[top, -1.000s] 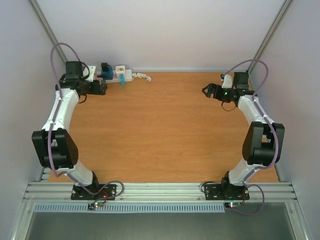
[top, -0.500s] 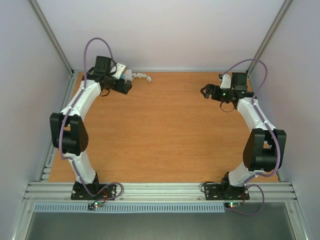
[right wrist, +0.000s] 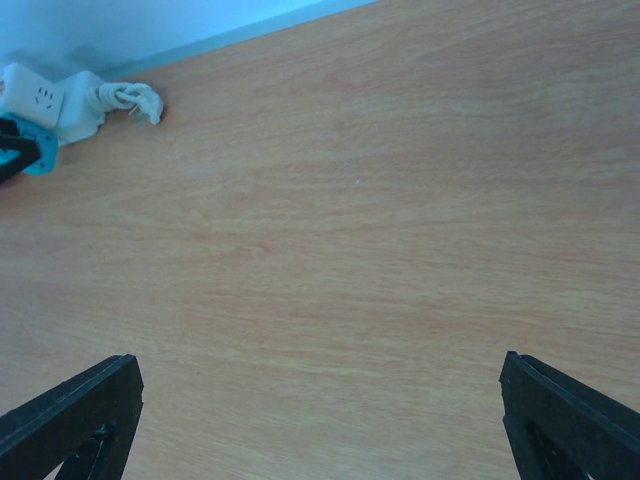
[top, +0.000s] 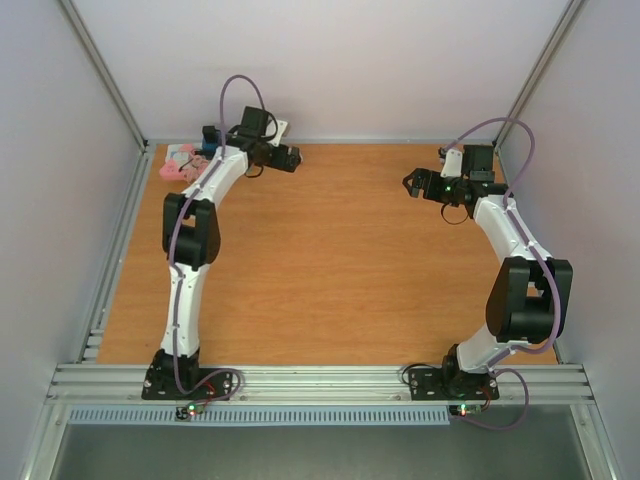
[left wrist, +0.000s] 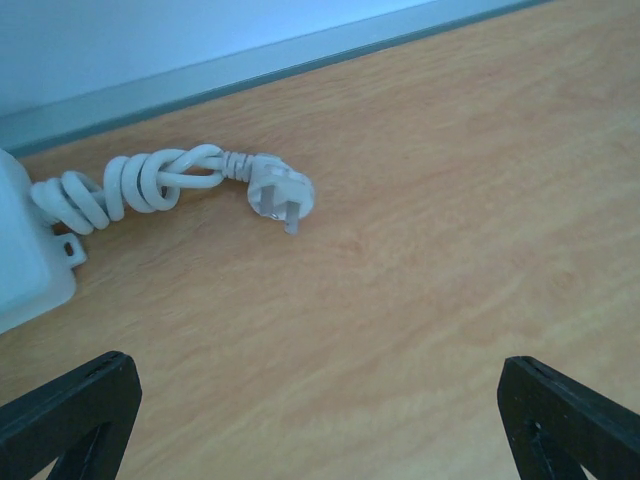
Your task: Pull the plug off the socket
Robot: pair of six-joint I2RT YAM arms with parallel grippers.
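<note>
— Two sets of jaws over the bench [top: 330, 260]: how do they stand?
— Both wide and empty: the left gripper [left wrist: 320, 420] far left, the right gripper [right wrist: 320, 420] far right.
— Where's the socket [top: 180, 162]?
— Far-left corner, against the wall, with its knotted cord [left wrist: 150, 185] lying just right of it.

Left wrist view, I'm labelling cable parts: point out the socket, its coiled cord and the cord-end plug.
socket [left wrist: 25, 250], left wrist view, white end corner at left edge.
coiled cord [left wrist: 138, 184], left wrist view, middle loops.
cord-end plug [left wrist: 280, 194], left wrist view, round white head.
</note>
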